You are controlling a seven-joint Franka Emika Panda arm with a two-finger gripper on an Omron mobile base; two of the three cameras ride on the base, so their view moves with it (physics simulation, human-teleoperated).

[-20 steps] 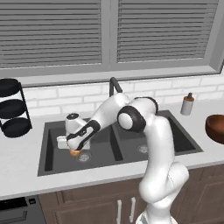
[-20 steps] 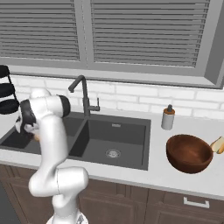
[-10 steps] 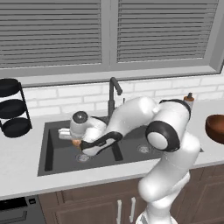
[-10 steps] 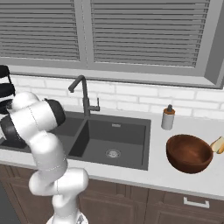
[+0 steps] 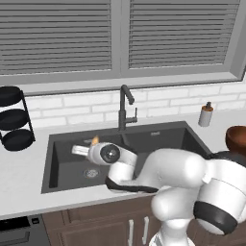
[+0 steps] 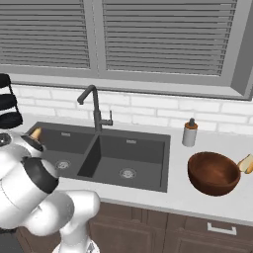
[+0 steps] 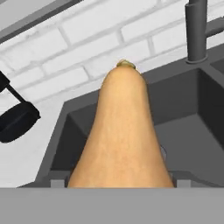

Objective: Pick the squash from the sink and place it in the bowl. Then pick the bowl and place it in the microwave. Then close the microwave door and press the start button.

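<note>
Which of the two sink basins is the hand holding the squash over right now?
The basin nearer the black tiered rack: the hand carries the squash above that half of the sink, left of the faucet.

White counter (image 6: 148, 200): bowl (image 6: 213, 173), soap bottle (image 6: 189, 132), black rack (image 5: 14, 119).

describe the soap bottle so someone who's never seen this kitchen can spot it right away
Start at the dark double-basin sink under the window, then follow the white counter to the right of the tall dark faucet. The soap bottle stands upright against the brick backsplash, behind the wooden bowl. It is small, pale, cylindrical, with a dark pump top, unlike the wide reddish-brown bowl.
</note>
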